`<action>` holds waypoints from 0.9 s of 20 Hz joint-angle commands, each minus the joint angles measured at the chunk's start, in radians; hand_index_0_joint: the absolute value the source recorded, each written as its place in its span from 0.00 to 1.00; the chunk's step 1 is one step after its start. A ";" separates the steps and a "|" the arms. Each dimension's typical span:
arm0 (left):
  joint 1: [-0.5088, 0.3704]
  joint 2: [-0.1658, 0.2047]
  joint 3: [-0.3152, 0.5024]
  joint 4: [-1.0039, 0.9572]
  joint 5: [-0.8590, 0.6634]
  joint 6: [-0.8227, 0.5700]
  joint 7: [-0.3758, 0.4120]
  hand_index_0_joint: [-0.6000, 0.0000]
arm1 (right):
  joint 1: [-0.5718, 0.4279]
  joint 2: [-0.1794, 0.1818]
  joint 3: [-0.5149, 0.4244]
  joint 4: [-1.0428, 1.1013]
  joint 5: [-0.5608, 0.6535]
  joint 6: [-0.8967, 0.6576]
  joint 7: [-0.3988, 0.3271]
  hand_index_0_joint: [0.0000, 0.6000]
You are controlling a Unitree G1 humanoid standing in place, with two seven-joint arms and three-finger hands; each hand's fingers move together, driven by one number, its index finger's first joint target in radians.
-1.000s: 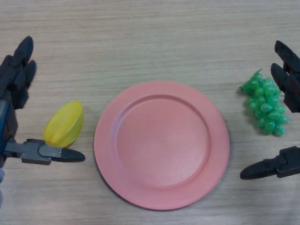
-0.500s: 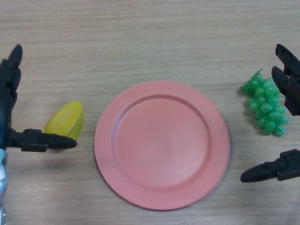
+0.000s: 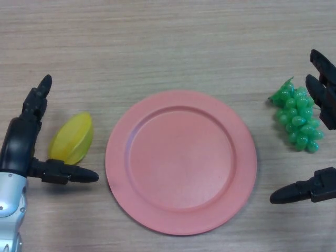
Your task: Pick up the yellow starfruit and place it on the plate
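Yellow starfruit [image 3: 72, 138], ridged, lying on wood table [image 3: 168, 47] beside plate [image 3: 181, 161].

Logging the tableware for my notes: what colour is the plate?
The plate is plain salmon pink, without pattern, seen in the head view.

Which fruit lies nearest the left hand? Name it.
The yellow starfruit, left of the pink plate, between the left hand's fingers and thumb. The green grapes lie by the right hand.
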 commanded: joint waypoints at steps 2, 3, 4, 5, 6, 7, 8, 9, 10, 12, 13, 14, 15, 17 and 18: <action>-0.046 0.042 0.037 -0.003 0.023 -0.228 0.062 1.00 | -0.012 -0.017 -0.071 -0.062 0.038 -0.138 -0.042 0.00; -0.047 0.041 0.036 0.009 0.023 -0.240 0.068 1.00 | -0.010 -0.016 -0.072 -0.063 0.039 -0.140 -0.042 0.00; -0.055 0.042 0.033 0.042 0.044 -0.283 0.096 1.00 | -0.012 -0.017 -0.070 -0.067 0.036 -0.131 -0.042 0.00; -0.058 0.043 0.031 0.055 0.054 -0.302 0.108 1.00 | -0.011 -0.017 -0.070 -0.069 0.034 -0.131 -0.042 0.00; -0.060 0.048 0.025 0.083 0.100 -0.335 0.133 1.00 | -0.012 -0.016 -0.068 -0.077 0.042 -0.113 -0.041 0.00; -0.063 0.051 0.022 0.098 0.127 -0.350 0.149 1.00 | -0.011 -0.015 -0.067 -0.082 0.046 -0.103 -0.039 0.00; -0.070 0.056 0.018 0.128 0.165 -0.373 0.176 1.00 | -0.011 -0.015 -0.068 -0.090 0.053 -0.091 -0.037 0.00; -0.071 0.057 0.017 0.136 0.170 -0.376 0.181 1.00 | -0.012 -0.016 -0.069 -0.093 0.053 -0.086 -0.038 0.00; -0.060 0.059 0.013 0.134 0.186 -0.372 0.175 1.00 | -0.013 -0.016 -0.069 -0.101 0.053 -0.080 -0.036 0.00; -0.047 0.068 0.007 0.137 0.255 -0.378 0.181 1.00 | -0.011 -0.015 -0.069 -0.105 0.051 -0.076 -0.037 0.00; -0.043 0.073 0.005 0.141 0.289 -0.384 0.188 1.00 | -0.009 -0.014 -0.070 -0.110 0.053 -0.073 -0.037 0.00; -0.036 0.067 0.011 0.133 0.252 -0.382 0.171 1.00 | -0.004 -0.011 -0.069 -0.115 0.056 -0.070 -0.037 0.00; -0.032 0.062 0.016 0.122 0.218 -0.375 0.156 1.00 | -0.001 -0.010 -0.067 -0.116 0.054 -0.069 -0.037 0.00; -0.011 0.052 0.027 0.073 0.133 -0.336 0.108 1.00 | 0.003 -0.006 -0.069 -0.128 0.066 -0.062 -0.040 0.00; -0.003 0.047 0.037 0.061 0.110 -0.312 0.112 1.00 | 0.005 -0.007 -0.072 -0.139 0.067 -0.053 -0.041 0.00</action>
